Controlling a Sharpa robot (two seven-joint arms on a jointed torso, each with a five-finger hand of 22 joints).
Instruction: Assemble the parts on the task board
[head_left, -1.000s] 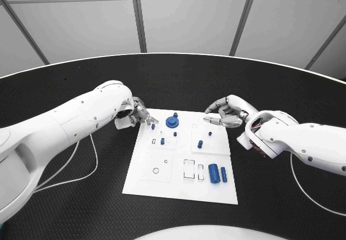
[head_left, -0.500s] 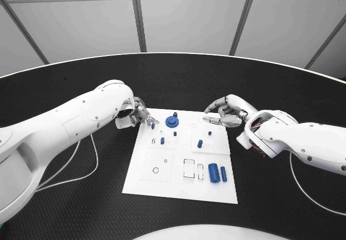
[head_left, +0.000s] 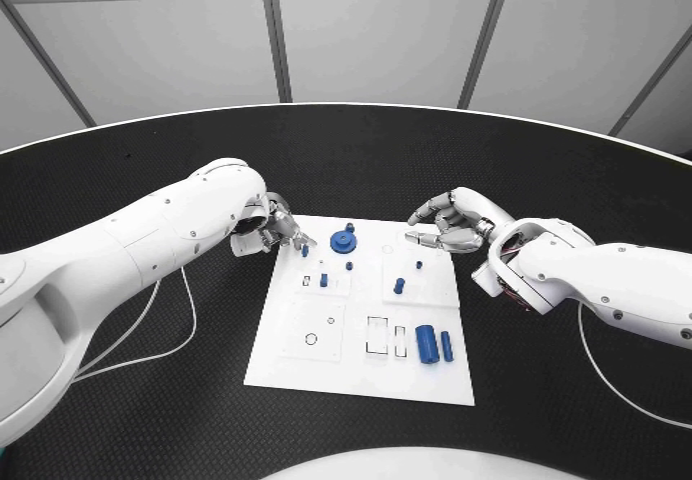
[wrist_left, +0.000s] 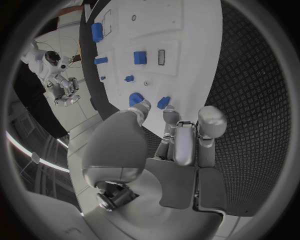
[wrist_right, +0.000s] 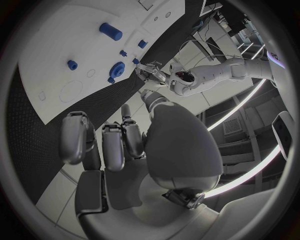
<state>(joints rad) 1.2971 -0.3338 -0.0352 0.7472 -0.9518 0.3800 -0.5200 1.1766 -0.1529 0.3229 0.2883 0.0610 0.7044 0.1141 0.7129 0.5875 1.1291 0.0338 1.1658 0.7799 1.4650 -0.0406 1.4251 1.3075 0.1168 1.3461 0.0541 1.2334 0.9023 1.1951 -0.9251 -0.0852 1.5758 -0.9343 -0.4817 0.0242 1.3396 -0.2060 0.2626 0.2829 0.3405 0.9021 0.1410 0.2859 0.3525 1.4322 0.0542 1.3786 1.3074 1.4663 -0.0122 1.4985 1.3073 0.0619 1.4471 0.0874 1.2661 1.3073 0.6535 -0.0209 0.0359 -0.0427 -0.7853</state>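
Presently, task board (head_left: 361, 370): centre of frame, on black counter (head_left: 173, 400).
Parts: blue knob (head_left: 343, 241) upper board; cylinder (head_left: 427, 344) lower right.
Left hand (head_left: 271, 226): fingers curled, board's upper-left corner, nothing visibly held.
Right hand (head_left: 450, 224): curled, upper-right corner, holding nothing.

matt white task board (head_left: 346, 350), perhaps plastic

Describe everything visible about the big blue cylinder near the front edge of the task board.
The big blue cylinder is a smooth, matte, plastic-looking piece lying on its side on the white task board, in the near right part. Its long axis runs roughly away from the robot. A thinner blue rod lies alongside on its right, with rectangular outlines to its left. Neither hand is near it; nothing but the board appears to touch it.
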